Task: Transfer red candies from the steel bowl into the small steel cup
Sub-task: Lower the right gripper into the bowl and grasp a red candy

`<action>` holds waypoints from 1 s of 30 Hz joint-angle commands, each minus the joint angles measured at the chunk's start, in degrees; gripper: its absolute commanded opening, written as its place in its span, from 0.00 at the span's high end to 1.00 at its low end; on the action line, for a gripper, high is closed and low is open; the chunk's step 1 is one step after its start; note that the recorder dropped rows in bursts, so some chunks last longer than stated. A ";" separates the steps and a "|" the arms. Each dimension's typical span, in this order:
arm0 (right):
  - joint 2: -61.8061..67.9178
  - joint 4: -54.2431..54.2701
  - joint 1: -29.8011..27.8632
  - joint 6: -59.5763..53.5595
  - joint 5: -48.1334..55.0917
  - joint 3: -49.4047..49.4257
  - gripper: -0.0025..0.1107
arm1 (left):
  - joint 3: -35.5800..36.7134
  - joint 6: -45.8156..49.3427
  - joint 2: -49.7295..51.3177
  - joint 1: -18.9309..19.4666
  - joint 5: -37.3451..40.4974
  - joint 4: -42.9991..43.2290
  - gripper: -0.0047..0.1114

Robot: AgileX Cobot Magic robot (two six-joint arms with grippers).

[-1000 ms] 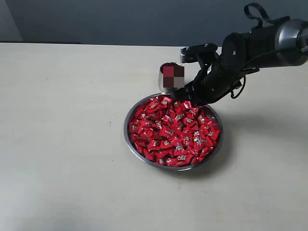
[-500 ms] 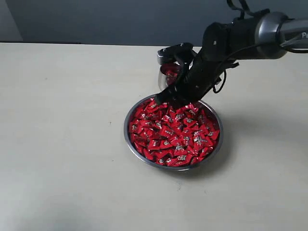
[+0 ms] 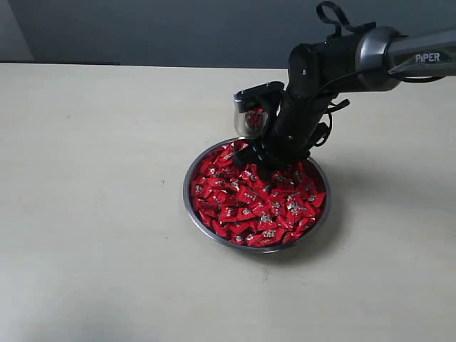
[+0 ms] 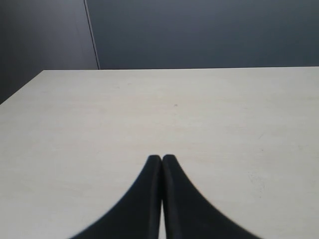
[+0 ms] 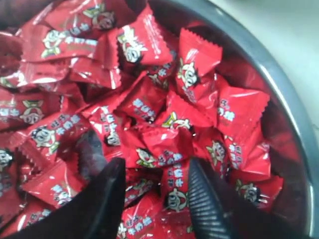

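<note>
The word "PIPER" (image 3: 427, 57) stands in white letters on the grey link of the right arm, at the far right of the exterior view. The wrappers of the red candies (image 3: 256, 203) carry a small cartoon face and white characters (too small and creased to read, even in the right wrist view).

The candies fill the steel bowl (image 3: 191, 208), which sits right of the middle of the pale table (image 3: 92, 214). The small steel cup (image 3: 248, 114) stands upright just beyond the bowl's far rim, its shiny wall showing red. The right arm's dark wrist crosses beside the cup and hides its right edge, and it also covers the far part of the heap. A dark grey wall (image 3: 142, 28) runs behind the table.

The right gripper (image 3: 265, 161) points down into the far side of the bowl. In the right wrist view its two black ribbed fingers (image 5: 112, 191) stand well apart, their tips down among the candies (image 5: 149, 107) with several wrappers lying loose between them; nothing is pinched. The bowl's rim (image 5: 294, 124) curves past close by.

The left gripper (image 4: 162, 159) has its fingers pressed together with nothing between them, over bare table (image 4: 199, 114); it does not show in the exterior view.
</note>
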 commanded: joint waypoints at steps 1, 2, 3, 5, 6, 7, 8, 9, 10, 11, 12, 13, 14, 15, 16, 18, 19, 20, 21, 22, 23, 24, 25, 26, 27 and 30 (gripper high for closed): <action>0.05 -0.55 -0.13 0.15 -1.82 -0.28 0.63 | 0.22 -0.15 -0.26 0.05 -0.10 0.07 0.96; 0.05 -0.55 -0.13 0.15 -2.08 -0.28 0.63 | 0.22 -0.15 -0.26 0.05 -0.10 0.07 0.96; 0.18 -0.55 -0.13 0.15 -2.21 -0.66 0.63 | 0.22 -0.15 -0.26 0.05 -0.10 0.07 0.96; 0.28 -0.55 -0.13 0.15 -2.11 -1.43 0.63 | 0.22 -0.15 -0.26 0.05 -0.10 0.07 0.96; 0.28 -0.55 -0.13 0.15 -2.11 -1.97 0.63 | 0.22 -0.15 -0.26 0.05 -0.10 0.07 0.96; 0.32 -0.55 -0.13 0.15 -2.11 -2.55 0.63 | 0.22 -0.15 -0.26 0.05 -0.10 0.07 0.96; 0.41 -0.66 -0.13 0.15 -1.69 -2.99 0.63 | 0.22 -0.15 -0.26 0.05 -0.10 0.07 0.96; 0.71 -0.66 -0.13 0.15 -1.15 -3.65 0.63 | 0.22 -0.15 -0.26 0.05 -0.10 0.07 0.96; 1.00 -0.66 -0.13 0.15 -0.37 -4.39 0.63 | 0.22 -0.15 -0.26 0.05 -0.10 0.07 0.96; 1.51 -0.66 -0.13 0.15 0.09 -4.95 0.63 | 0.22 -0.15 -0.26 0.05 -0.10 0.07 0.96; 2.12 -0.66 -0.13 0.15 0.71 -5.62 0.63 | 0.22 -0.15 -0.26 0.05 -0.10 0.07 0.96; 2.73 -0.66 -0.13 0.15 1.59 -6.20 0.63 | 0.22 -0.15 -0.26 0.05 -0.10 0.07 0.96; 3.27 -0.66 -0.13 0.15 2.41 -6.62 0.63 | 0.22 -0.15 -0.26 0.05 -0.10 0.07 0.96; 3.90 -0.48 -0.13 0.15 3.25 -6.81 0.63 | 0.22 -0.15 -0.26 0.05 -0.10 0.07 0.96; 4.39 -0.01 -0.13 0.15 4.05 -6.95 0.63 | 0.22 -0.15 -0.26 0.05 -0.10 0.07 0.96; 5.00 0.64 -0.13 0.15 5.23 -7.04 0.63 | 0.22 -0.15 -0.26 0.05 -0.10 0.07 0.96; 5.13 0.63 -0.13 0.15 5.27 -7.04 0.63 | 0.22 -0.15 -0.26 0.05 -0.10 0.07 0.96; 5.12 0.81 -0.13 0.15 5.27 -7.04 0.63 | 0.22 -0.15 -0.26 0.05 -0.10 0.07 0.96; 5.12 0.82 -0.13 0.15 5.04 -7.16 0.63 | 0.22 -0.15 -0.26 0.05 -0.10 0.07 0.96; 5.12 0.82 -0.13 0.15 5.04 -7.16 0.63 | 0.22 -0.15 -0.26 0.05 -0.10 0.07 0.96; 5.12 0.82 -0.13 0.15 5.27 -7.16 0.63 | 0.22 -0.15 -0.26 0.05 -0.10 0.07 0.96; 5.12 0.82 -0.13 0.15 5.39 -7.16 0.63 | 0.22 -0.15 -0.26 0.05 -0.10 0.07 0.96; 5.12 0.82 -0.13 0.15 5.50 -7.16 0.64 | 0.22 -0.15 -0.26 0.05 -0.10 0.07 0.96; 5.12 0.82 -0.13 0.15 5.50 -7.16 0.69 | 0.22 -0.15 -0.26 0.05 -0.10 0.07 0.96; 5.12 0.82 -0.13 0.15 5.50 -7.16 0.74 | 0.22 -0.15 -0.26 0.05 -0.10 0.07 0.96; 5.12 0.46 -0.13 -0.25 5.24 -7.16 0.98 | 0.22 -0.15 -0.26 0.05 -0.10 0.07 0.96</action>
